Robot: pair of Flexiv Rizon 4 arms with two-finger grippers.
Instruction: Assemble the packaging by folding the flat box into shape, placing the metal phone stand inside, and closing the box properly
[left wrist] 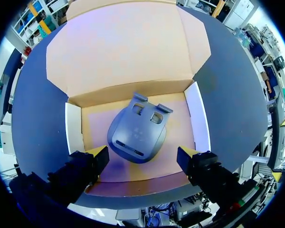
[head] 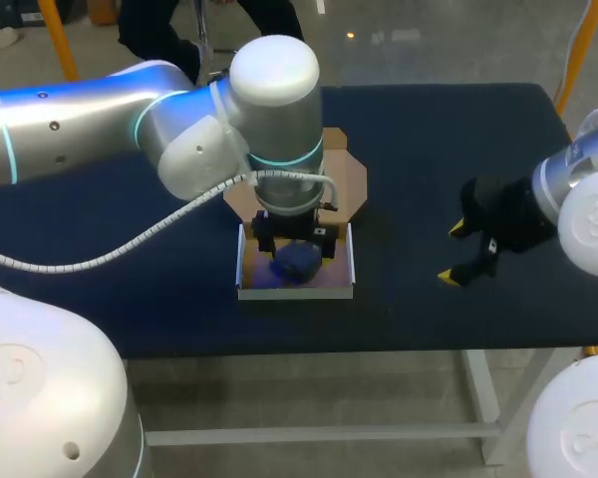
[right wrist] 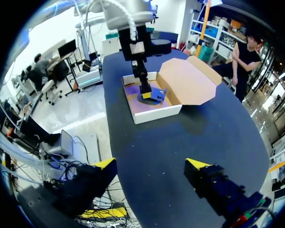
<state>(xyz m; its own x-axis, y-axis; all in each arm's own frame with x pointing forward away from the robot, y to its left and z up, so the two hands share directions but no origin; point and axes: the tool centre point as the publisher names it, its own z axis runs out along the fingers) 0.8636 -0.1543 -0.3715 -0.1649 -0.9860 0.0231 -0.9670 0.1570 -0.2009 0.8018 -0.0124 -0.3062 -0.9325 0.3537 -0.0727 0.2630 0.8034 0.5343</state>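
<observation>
Hovering left gripper [left wrist: 142, 154], spread apart, over phone stand [left wrist: 137, 130] lying untouched in box [left wrist: 198, 114]; holding right gripper [right wrist: 151, 165] apart, well aside.

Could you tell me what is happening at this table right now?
The left gripper hangs open over the folded cardboard box, whose lid lies flat open behind it. The metal phone stand lies inside the box, between the spread fingers and not gripped. The right gripper sits open off to the side, holding nothing.
</observation>
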